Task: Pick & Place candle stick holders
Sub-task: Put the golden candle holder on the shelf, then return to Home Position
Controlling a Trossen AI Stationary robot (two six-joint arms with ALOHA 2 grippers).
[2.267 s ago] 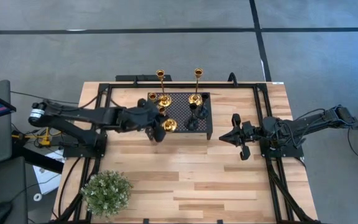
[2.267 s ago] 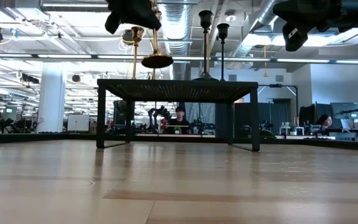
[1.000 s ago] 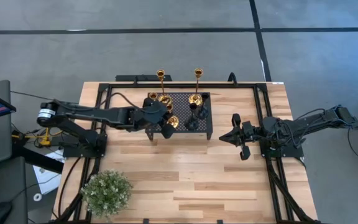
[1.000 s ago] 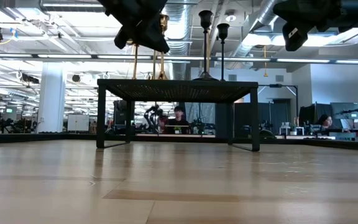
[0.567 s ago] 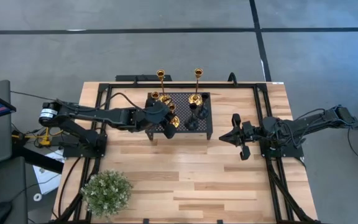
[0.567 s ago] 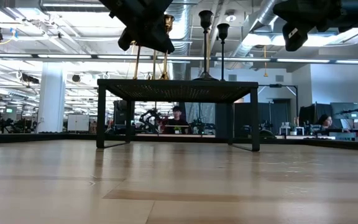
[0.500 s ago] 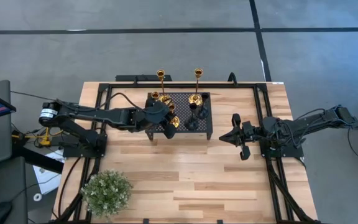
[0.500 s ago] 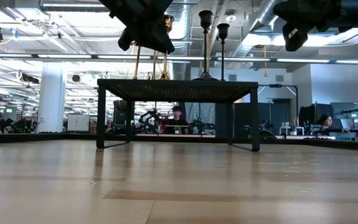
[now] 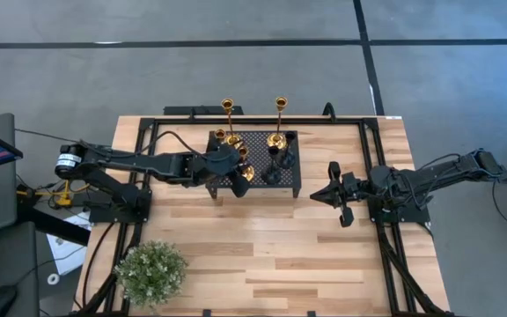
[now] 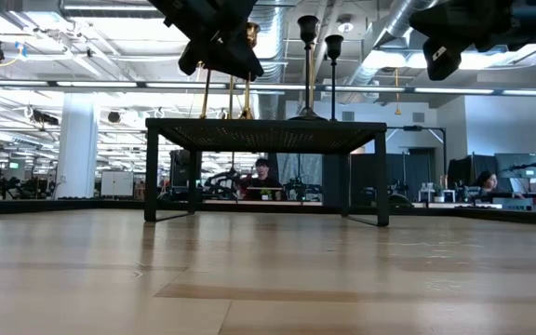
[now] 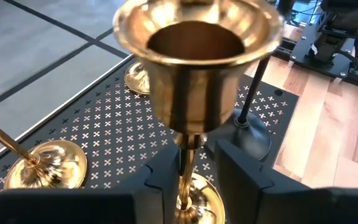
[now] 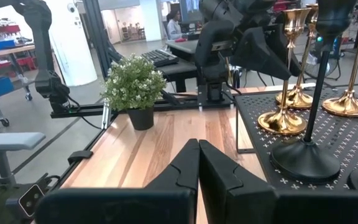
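Left tool [image 11: 188, 180] parted around gold candle stick holder [image 11: 194, 81] stem, gaps showing either side, base resting on black perforated stand [image 9: 258, 163] near desk [image 9: 262, 255] far edge; right tool [image 12: 197, 165] closed, empty, near right edge.

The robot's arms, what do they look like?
Both are dark and jointed. The left arm has a silver round cap near its base and a black cable along it. Each pincer, left and right, has two blocky dark fingers.
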